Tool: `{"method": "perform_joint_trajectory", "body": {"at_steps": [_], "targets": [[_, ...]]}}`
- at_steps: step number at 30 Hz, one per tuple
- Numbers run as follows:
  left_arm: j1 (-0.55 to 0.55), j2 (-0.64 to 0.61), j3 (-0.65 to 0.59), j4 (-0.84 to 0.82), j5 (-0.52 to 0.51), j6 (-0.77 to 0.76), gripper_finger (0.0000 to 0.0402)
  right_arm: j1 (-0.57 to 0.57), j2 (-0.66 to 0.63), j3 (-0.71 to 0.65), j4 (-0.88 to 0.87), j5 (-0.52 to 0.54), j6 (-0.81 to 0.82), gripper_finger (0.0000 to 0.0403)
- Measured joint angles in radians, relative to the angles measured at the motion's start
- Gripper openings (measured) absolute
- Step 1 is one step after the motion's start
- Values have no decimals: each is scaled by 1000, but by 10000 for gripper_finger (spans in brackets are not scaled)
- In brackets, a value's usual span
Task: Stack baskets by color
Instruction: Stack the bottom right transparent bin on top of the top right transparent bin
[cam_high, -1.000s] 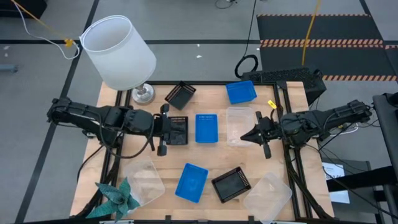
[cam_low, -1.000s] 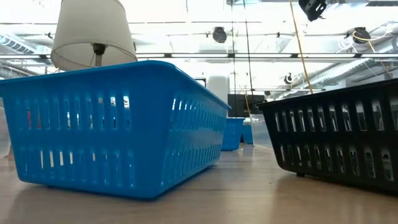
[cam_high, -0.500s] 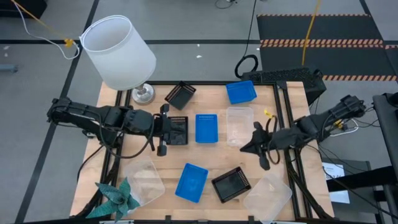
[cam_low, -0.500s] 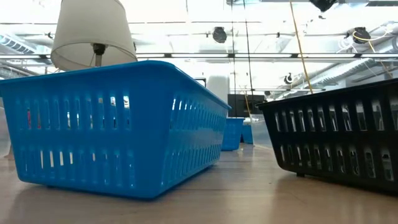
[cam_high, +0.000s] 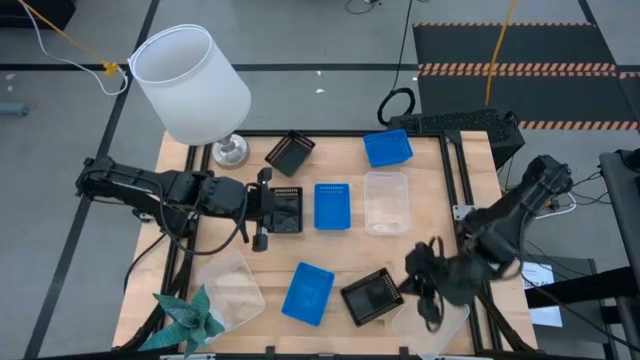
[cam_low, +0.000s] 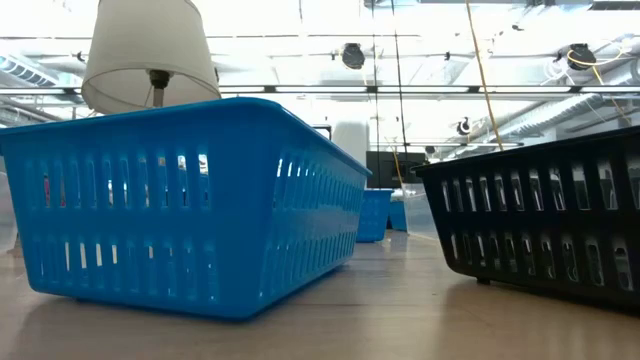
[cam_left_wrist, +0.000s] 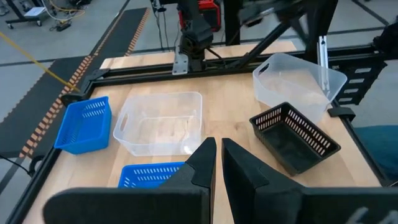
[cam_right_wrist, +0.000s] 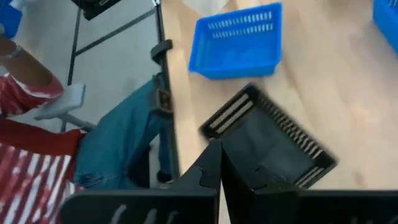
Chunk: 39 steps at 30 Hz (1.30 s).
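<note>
Nine baskets spread over the bench (cam_high: 440, 185), none nested. Far row: black basket (cam_high: 290, 152) tilted near the lamp base, blue basket (cam_high: 387, 148) at far right. Middle row: black basket (cam_high: 285, 209), blue basket (cam_high: 332, 206), clear basket (cam_high: 386, 202) side by side, left to right. Near row: clear basket (cam_high: 233, 288) at left, then blue basket (cam_high: 308, 293), black basket (cam_high: 370, 296), and clear basket (cam_high: 440, 320) at the near right corner.

Left gripper (cam_high: 263, 209) well above the middle black basket, jaws narrow; the rim is not pinched. In the left wrist view, fingers (cam_left_wrist: 205, 163) almost together, clear basket and black one beyond.

Right gripper (cam_high: 428, 290) over the near right part of the bench, between the near black basket and the corner clear one, jaws closed, holding nothing. In the right wrist view, black basket just past the fingertips (cam_right_wrist: 214, 163), blue one beyond.

White lamp (cam_high: 190, 84) at the far left corner. Teal ornament (cam_high: 188, 318) at the near left corner. Person in a striped sleeve (cam_right_wrist: 25, 177) and jeans off the bench edge.
</note>
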Motion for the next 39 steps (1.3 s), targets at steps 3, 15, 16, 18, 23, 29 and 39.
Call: {"method": "perform_joint_trajectory", "body": {"at_steps": [3,15,16,18,23,29,39], "targets": [[-1,0,0,0,0,-9,31,71,68,85,-78,30,91,0],[-2,0,0,1,0,-25,31,232,275,228,-230,-77,401,0],[-2,0,0,1,0,-25,31,238,284,228,-229,-93,415,0],[-2,0,0,1,0,-25,31,247,299,227,-216,-118,436,0],[-2,0,0,1,0,-25,31,251,350,227,-162,-143,442,20],[-2,0,-1,-9,0,-25,31,248,438,226,-100,-220,400,87],[-1,0,-1,-9,0,-24,31,223,519,226,-72,-244,211,203]]}}
